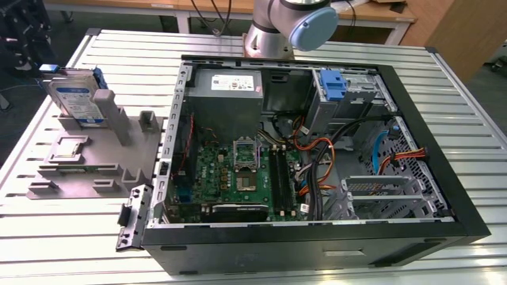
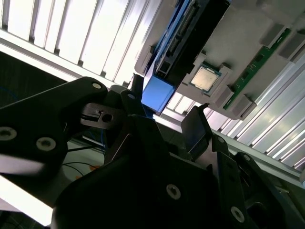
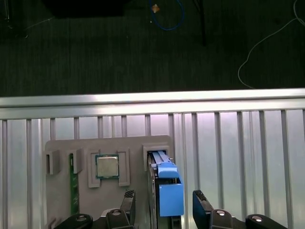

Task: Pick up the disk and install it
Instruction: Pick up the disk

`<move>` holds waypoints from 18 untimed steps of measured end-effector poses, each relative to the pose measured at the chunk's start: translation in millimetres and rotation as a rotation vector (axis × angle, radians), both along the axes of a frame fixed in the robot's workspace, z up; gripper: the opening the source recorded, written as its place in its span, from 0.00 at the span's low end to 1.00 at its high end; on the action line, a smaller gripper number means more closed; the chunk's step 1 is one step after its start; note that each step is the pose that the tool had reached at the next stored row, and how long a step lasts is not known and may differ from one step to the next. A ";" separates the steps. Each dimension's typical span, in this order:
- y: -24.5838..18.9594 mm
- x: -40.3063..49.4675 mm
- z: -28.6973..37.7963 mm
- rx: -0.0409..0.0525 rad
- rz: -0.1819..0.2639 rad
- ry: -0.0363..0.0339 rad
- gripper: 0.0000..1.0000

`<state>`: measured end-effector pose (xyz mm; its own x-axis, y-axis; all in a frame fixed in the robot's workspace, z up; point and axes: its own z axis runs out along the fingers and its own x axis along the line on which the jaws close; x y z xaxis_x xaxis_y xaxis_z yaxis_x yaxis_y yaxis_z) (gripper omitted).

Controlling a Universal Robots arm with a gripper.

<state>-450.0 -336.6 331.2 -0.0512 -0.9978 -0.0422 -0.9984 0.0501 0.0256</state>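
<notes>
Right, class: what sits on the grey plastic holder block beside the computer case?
An upright silver hard disk in its blue carrier, a square silver processor chip and a green memory strip. The disk's lower edge is hidden inside the grey block.

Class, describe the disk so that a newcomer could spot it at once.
On the slatted metal table, look to the exterior view's left of the open computer case for the grey holder block. The disk stands on edge in it: silver, blue-framed, while the square chip lies flat.
</notes>
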 end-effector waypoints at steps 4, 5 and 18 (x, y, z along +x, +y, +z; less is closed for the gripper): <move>1.4 -3.7 -4.1 0.0004 0.000 -0.0014 0.59; 1.5 -4.4 -5.4 0.0006 0.000 -0.0023 0.59; 2.1 -5.1 -22.9 0.0006 0.000 -0.0146 0.59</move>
<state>-455.1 -334.6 308.3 -0.0505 -0.9978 -0.0435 -0.9987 0.0501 0.0110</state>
